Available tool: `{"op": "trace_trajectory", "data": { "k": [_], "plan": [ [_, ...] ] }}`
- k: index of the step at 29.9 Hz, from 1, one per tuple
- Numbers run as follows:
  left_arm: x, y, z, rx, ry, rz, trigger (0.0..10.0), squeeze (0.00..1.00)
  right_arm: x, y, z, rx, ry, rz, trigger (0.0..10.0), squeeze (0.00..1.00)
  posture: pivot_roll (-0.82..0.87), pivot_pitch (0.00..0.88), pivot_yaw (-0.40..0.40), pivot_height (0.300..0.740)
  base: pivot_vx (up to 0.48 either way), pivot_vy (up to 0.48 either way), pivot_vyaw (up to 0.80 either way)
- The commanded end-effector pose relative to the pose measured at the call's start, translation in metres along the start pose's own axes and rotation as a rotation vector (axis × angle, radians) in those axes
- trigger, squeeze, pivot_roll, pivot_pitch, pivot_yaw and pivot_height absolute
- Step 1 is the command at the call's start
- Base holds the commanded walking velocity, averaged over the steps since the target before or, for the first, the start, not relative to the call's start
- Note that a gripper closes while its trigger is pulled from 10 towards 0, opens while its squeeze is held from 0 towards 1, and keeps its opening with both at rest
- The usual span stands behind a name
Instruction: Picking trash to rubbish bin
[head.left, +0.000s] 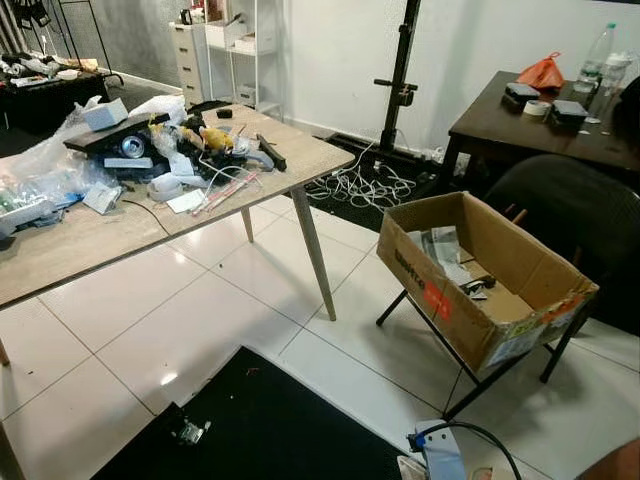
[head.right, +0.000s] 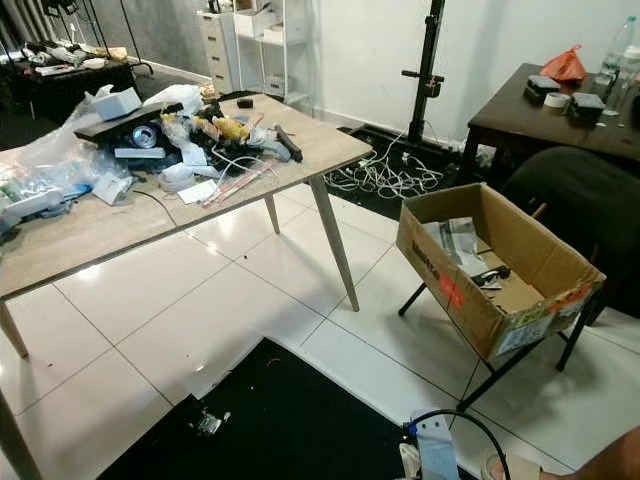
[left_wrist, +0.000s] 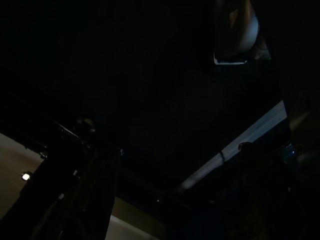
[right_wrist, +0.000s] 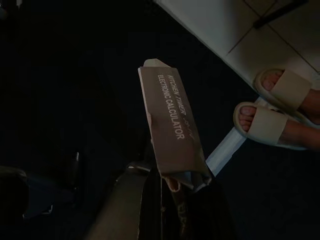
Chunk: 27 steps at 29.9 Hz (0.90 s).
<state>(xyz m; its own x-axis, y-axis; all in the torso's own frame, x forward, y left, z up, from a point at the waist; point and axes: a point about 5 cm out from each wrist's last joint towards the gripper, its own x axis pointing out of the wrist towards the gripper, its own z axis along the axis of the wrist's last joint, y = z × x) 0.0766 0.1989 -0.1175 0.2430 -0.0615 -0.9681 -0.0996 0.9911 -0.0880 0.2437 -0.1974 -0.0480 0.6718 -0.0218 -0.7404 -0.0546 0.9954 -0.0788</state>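
An open cardboard box (head.left: 520, 262) rests tilted on a black folding stand at the right and holds some paper and plastic scraps. In the right wrist view, my right gripper (right_wrist: 170, 182) is shut on a flat brown carton (right_wrist: 172, 125) printed "KITCHEN TIMER ELECTRONIC CALCULATOR", held low over the black mat. A heap of bags, wrappers and cords (head.left: 185, 150) covers the wooden table (head.left: 90, 240) at the left. A small crumpled scrap (head.left: 190, 432) lies on the mat. The left wrist view is nearly black, its arm hanging idle.
A person's feet in beige slides (right_wrist: 280, 107) stand at the mat's edge close to my right gripper. A dark table (head.left: 500, 125) and a black chair (head.left: 585, 215) stand behind the box. White cables (head.left: 365, 185) lie by a black pole (head.left: 400, 80). White tiles run between table and box.
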Motion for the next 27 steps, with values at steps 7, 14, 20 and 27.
{"op": "trace_trajectory", "data": {
  "k": [7,14,20,27],
  "plan": [
    [-0.0013,-0.0146,0.0642,0.01,-0.267,-0.077,10.0,0.0,-0.001,-0.002,-0.0068,0.004,0.025,-0.008,10.0,0.0,-0.08,0.113,0.021,0.74,0.306,0.0,0.0],
    [-0.0008,-0.0157,0.0618,0.012,-0.26,-0.078,10.0,0.0,-0.0017,-0.0017,-0.0115,-0.002,0.039,-0.008,10.0,0.0,-0.08,0.105,0.018,0.74,0.308,0.0,0.0],
    [-0.0009,-0.0161,0.0629,0.017,-0.262,-0.079,10.0,0.0,-0.0019,-0.0038,-0.0113,-0.008,0.041,-0.014,10.0,0.0,-0.08,0.103,0.017,0.74,0.306,0.0,0.0],
    [-0.0009,-0.0164,0.0632,0.02,-0.263,-0.081,10.0,0.0,-0.002,-0.0046,-0.0113,-0.01,0.041,-0.016,10.0,0.0,-0.08,0.101,0.018,0.74,0.307,0.0,0.0]
  ]
}}
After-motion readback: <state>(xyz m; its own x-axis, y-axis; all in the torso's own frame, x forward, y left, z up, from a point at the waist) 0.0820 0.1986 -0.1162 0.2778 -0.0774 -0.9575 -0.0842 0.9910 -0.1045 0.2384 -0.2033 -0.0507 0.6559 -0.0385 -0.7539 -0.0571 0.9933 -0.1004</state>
